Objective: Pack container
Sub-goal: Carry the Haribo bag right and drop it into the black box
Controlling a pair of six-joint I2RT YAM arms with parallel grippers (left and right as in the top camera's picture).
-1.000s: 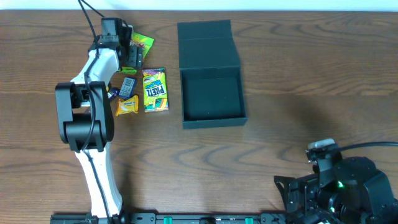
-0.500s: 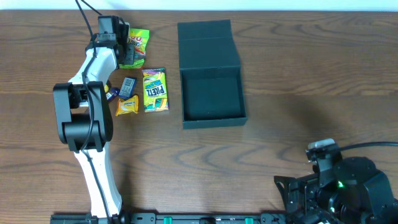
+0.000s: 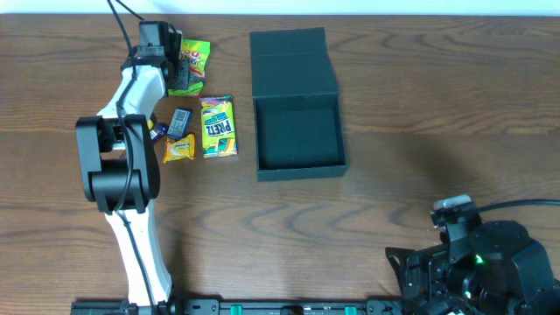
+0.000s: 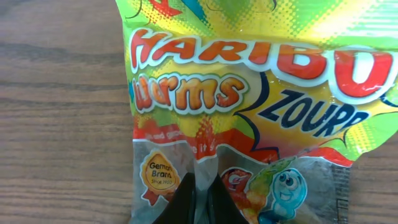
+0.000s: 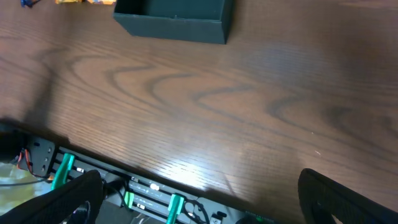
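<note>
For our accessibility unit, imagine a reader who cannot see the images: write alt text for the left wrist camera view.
A yellow-green Haribo sour worms packet fills most of the frame, seen against the wooden table. The left gripper is shut on the packet's clear lower edge at bottom centre.

Wooden table [image 3: 420, 131], open black container [image 3: 297, 131], yellow snack packet [image 3: 218, 128], orange packet [image 3: 178, 150], small blue packet [image 3: 179, 120], Haribo bag [image 3: 191, 61]
</note>
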